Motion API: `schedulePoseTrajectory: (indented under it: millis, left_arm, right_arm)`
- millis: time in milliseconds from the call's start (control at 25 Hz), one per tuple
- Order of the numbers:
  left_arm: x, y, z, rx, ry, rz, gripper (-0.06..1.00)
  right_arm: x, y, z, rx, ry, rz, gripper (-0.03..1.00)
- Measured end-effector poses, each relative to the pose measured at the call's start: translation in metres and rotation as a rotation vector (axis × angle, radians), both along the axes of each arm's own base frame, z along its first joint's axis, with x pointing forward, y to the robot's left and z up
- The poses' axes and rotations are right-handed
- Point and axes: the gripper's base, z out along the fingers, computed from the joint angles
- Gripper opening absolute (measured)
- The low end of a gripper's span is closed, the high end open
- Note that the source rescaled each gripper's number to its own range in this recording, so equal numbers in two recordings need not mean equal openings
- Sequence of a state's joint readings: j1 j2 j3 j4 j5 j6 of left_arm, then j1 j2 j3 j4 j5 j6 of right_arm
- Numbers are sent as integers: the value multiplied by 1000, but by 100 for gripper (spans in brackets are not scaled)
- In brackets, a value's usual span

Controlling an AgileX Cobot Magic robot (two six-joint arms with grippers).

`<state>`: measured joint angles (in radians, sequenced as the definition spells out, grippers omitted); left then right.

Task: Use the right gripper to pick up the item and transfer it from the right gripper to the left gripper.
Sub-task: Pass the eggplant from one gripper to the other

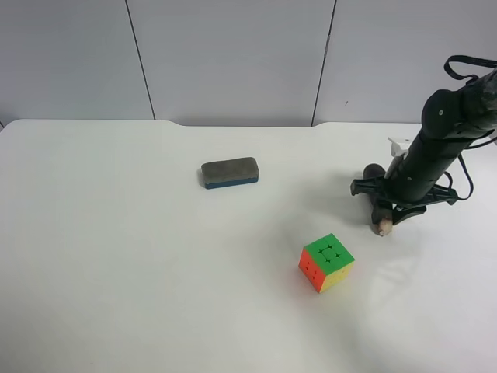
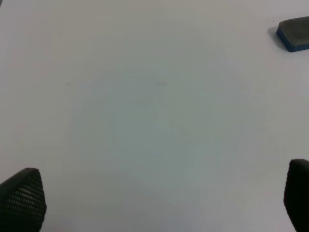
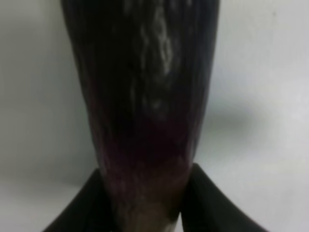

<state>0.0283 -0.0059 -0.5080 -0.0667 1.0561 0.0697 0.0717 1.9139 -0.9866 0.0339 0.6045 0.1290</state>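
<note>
— Fingers [image 3: 77, 215] on the right gripper [image 1: 382, 208]: what are they doing?

— Clamped on the eggplant [image 3: 145, 96]. The right wrist view shows a black finger pressed against each side of it, close to the stem end, with no gap showing.

— So the pick-up is done?

— Only the grasp, I'd say. From the high camera the eggplant lies under the arm at that view's right, which the wrist view marks as the right arm. Its pale tip pokes out toward the cube [image 1: 326, 263]. It looks to be resting on the table [image 1: 116, 272]. I can't tell for certain whether it has left the surface.

— And the left gripper [image 2: 159, 198]?

— Out of the high view altogether. Its own camera shows its two fingers spread wide, with nothing between them but bare table and the eraser [image 2: 294, 34] off to one side. No eggplant anywhere near it.

— What's left, then?

— Most of the job, by my reckoning. The eggplant has to be lifted and the two arms brought together. Then the left fingers close on it and the right ones let go.
</note>
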Motion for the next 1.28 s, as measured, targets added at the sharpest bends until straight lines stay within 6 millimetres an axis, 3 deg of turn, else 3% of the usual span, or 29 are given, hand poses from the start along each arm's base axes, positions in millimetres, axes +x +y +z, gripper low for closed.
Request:
schedulePoseTrajectory:
  millis: [280, 480, 800, 1280]
  left_arm:
    - [0, 0, 0, 0, 0, 0, 100]
    - [0, 0, 0, 0, 0, 0, 100]
    - [0, 0, 0, 0, 0, 0, 100]
    - [0, -5, 0, -48, 11, -33, 100]
  right_arm:
    - [-11, 0, 31, -6, 24, 63, 0]
    - [-23, 2, 66, -8, -17, 111, 0]
    - [-53, 37, 122, -6, -131, 314, 0]
    - [-94, 82, 161, -2, -237, 628, 0]
